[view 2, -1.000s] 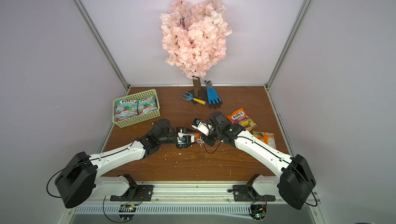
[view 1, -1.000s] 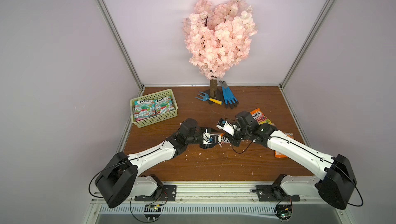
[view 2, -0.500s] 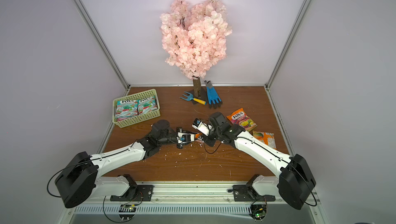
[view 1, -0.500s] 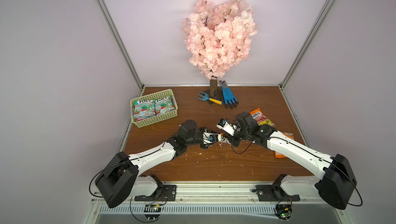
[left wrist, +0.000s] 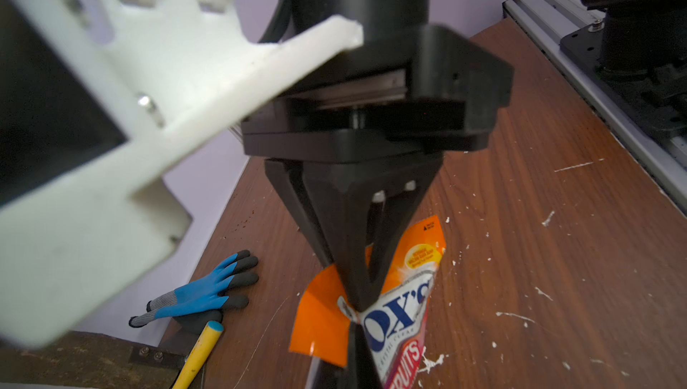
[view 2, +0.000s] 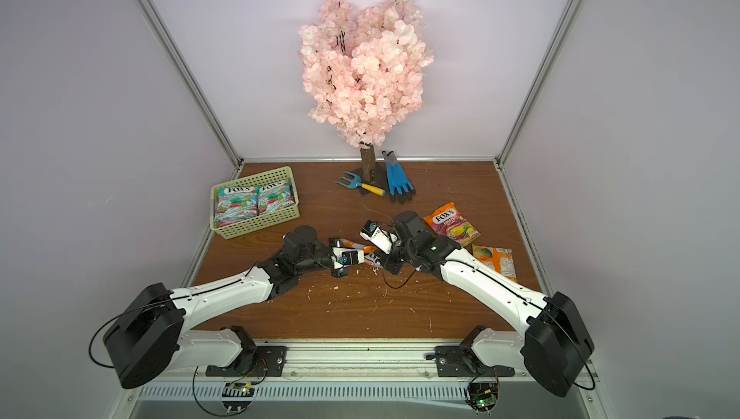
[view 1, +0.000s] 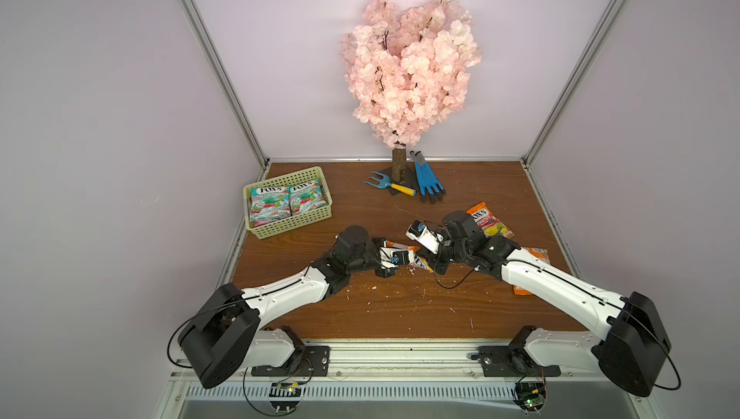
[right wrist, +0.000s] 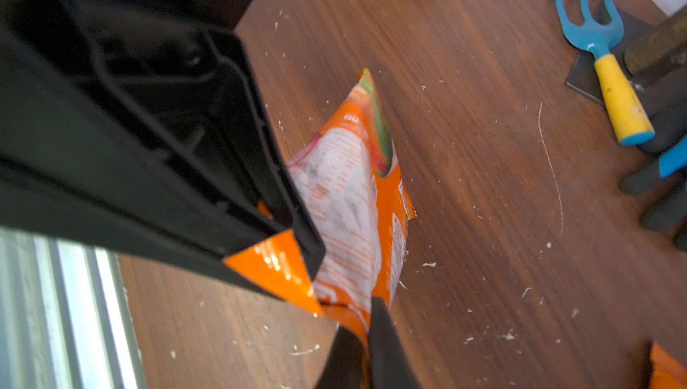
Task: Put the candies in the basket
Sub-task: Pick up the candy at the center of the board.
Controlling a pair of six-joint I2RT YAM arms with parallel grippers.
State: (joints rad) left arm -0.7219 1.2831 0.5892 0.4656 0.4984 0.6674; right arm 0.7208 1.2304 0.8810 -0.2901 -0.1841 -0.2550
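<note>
Work surface: the table (view 1: pixel 400 309) is brown wood-grain laminate, matt, strewn near its middle with small white flecks (view 1: pixel 374 288).

Item in hand: the held bag (left wrist: pixel 403 312) is orange glossy film, creased and folded. One face carries "FOX'S" lettering on a white panel and the other carries fine print. It sits at the table's middle between the two arms, well apart from the basket (view 1: pixel 294 226).

The left gripper (left wrist: pixel 356 337) has black tapered fingers clenched on an edge of the held bag.

The right gripper (right wrist: pixel 367 333) has black wedge-shaped fingers standing either side of the same bag, close beside the left's hold, with the film's edge running between them. The gap is narrow, and I cannot tell whether they press on the film.

The basket is pale yellow-green plastic, rectangular, with perforated walls and a rolled rim. It stands at the table's edge on the left arm's side. Two teal bags (view 1: pixel 269 205) lie flat in it side by side, faces up.

Loose stock: the face-up orange bag (view 1: pixel 489 221), with a fruit print, lies flat beside the right wrist. The second orange bag (view 2: pixel 494 261) lies partly under the right forearm.

Other: the artificial tree (view 1: pixel 408 64) has pink blossom on a rough brown trunk. At its foot lie a blue glove (view 1: pixel 428 184) with dark fingertips and a blue hand fork (view 1: pixel 387 185) with a yellow handle.
</note>
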